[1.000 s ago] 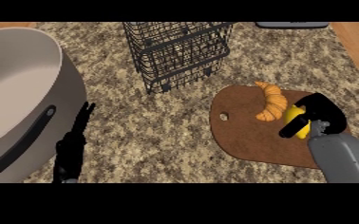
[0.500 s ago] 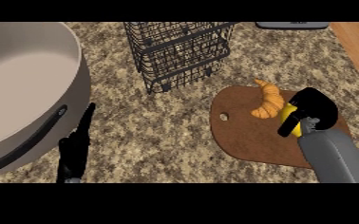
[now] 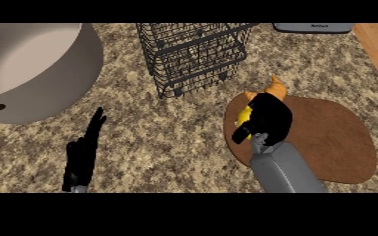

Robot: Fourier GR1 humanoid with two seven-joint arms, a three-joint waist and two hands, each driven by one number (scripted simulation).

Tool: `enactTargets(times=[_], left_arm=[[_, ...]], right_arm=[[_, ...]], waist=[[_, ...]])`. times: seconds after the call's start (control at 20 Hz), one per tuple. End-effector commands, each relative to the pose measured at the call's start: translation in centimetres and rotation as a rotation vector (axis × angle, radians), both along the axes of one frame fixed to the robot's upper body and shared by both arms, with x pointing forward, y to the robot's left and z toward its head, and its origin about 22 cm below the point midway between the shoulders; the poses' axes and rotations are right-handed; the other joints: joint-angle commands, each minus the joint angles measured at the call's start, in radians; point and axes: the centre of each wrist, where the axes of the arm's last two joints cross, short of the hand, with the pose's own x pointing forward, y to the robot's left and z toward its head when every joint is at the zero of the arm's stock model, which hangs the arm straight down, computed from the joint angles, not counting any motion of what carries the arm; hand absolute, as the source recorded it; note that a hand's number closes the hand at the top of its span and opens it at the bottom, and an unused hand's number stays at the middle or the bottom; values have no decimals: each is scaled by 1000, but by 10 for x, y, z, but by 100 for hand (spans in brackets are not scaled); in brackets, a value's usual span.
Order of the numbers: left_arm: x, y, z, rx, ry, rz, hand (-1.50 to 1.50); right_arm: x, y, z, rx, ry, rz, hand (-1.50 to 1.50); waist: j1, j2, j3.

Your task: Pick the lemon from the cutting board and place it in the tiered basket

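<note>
1. My right hand point(image 3: 264, 120) now curls round the lemon point(image 3: 244, 116), where a second ago it only lay against it; the croissant point(image 3: 272, 87) is mostly hidden behind the hand.
2. The lemon sits at the left edge of the cutting board point(image 3: 325, 135); I cannot tell whether it is lifted. I judge the grasp done, the carry to the tiered basket point(image 3: 193, 55) pending.
3. My left hand point(image 3: 83, 152) rests with straight fingers at lower left.
4. The table point(image 3: 170, 145) is speckled stone; a large pot stands at upper left.
</note>
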Motion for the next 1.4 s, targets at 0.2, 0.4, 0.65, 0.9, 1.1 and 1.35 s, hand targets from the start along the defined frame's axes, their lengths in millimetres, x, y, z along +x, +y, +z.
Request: enactTargets(times=[0.2, 0.4, 0.65, 0.9, 1.1, 1.35], left_arm=[[-6, -6, -8, -18, 49, 2, 0], [-5, -3, -7, -24, 65, -3, 0], [0, -6, -5, -13, 48, 12, 0], [-4, -9, -9, -8, 55, -9, 0], [5, -15, -3, -13, 33, -46, 0], [10, -22, 4, -28, 18, -63, 0]], right_arm=[[-2, 32, 78, 128, -406, -230, 150], [-10, 47, 109, 9, -574, -198, 150], [-10, 60, 137, -144, -643, -189, 150], [1, 60, 168, -188, -680, -244, 150], [9, 61, 189, -203, -705, -283, 150], [29, 55, 211, -210, -689, -361, 150]], waist=[[-15, -20, -4], [-28, -25, -8], [-19, -21, -9], [8, -8, -7], [19, -1, -6], [45, 8, -4]])
